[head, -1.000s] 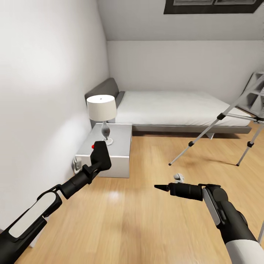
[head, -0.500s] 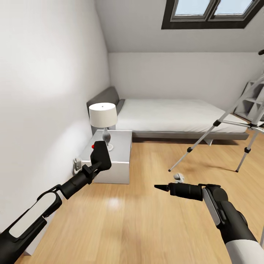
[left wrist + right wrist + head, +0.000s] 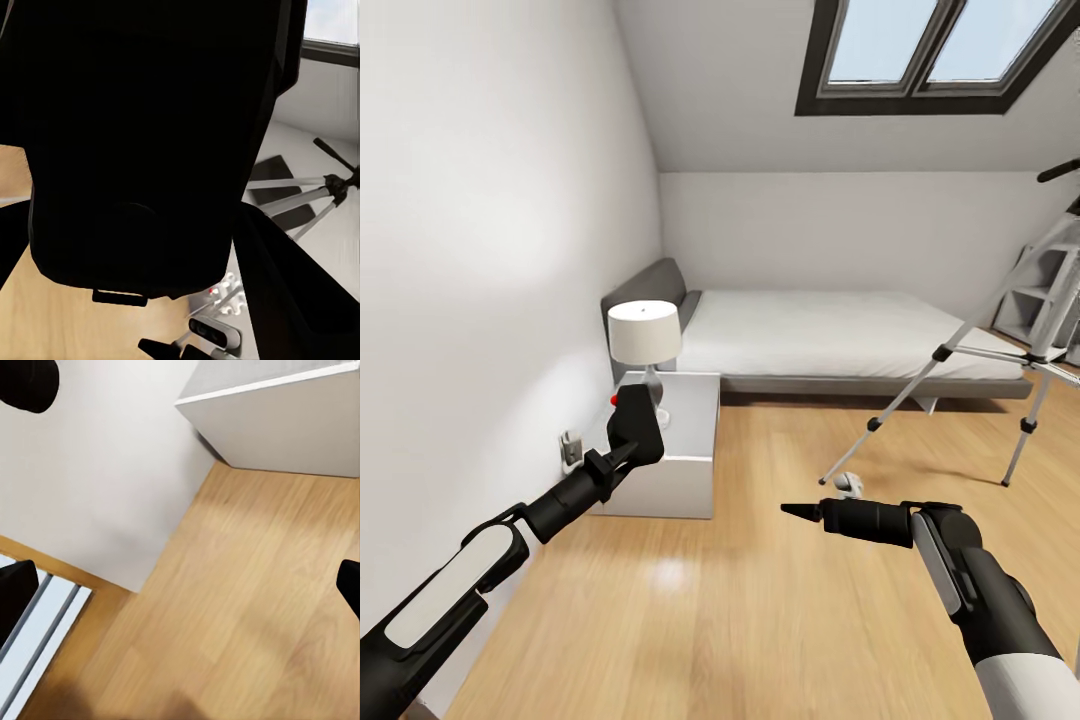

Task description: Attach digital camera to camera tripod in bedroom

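My left gripper [image 3: 632, 425] is closed around the digital camera [image 3: 634, 418], a boxy matte-black body with a small round red button [image 3: 616, 399] on its upper corner. I hold it up in front of the grey nightstand [image 3: 682, 470], a plain square block with a smooth pale top. In the left wrist view the digital camera [image 3: 150, 142] is a broad dark slab with rounded corners, close against the lens, and past it the camera tripod [image 3: 304, 199] shows as thin pale legs meeting a black head.

My right gripper [image 3: 800, 512] reaches out level over the floor [image 3: 760, 620] and holds nothing; from the head view its fingers taper to one dark point, so I cannot tell how far apart they stand. In the right wrist view one black fingertip [image 3: 349, 585] sits at the frame edge over warm, finely grained wood planks.

The camera tripod [image 3: 960, 360] stands to my right, well apart from both grippers: slim silver-grey metal tubes with black joints and feet, splayed on the wood, its long black pan handle poking out high up. Behind it lies the low bed [image 3: 840, 340], grey frame under a smooth white mattress. A lamp [image 3: 645, 345] with a white drum shade and a glossy curved base stands on the nightstand. A dark-framed skylight [image 3: 920, 55] is set in the sloped white ceiling
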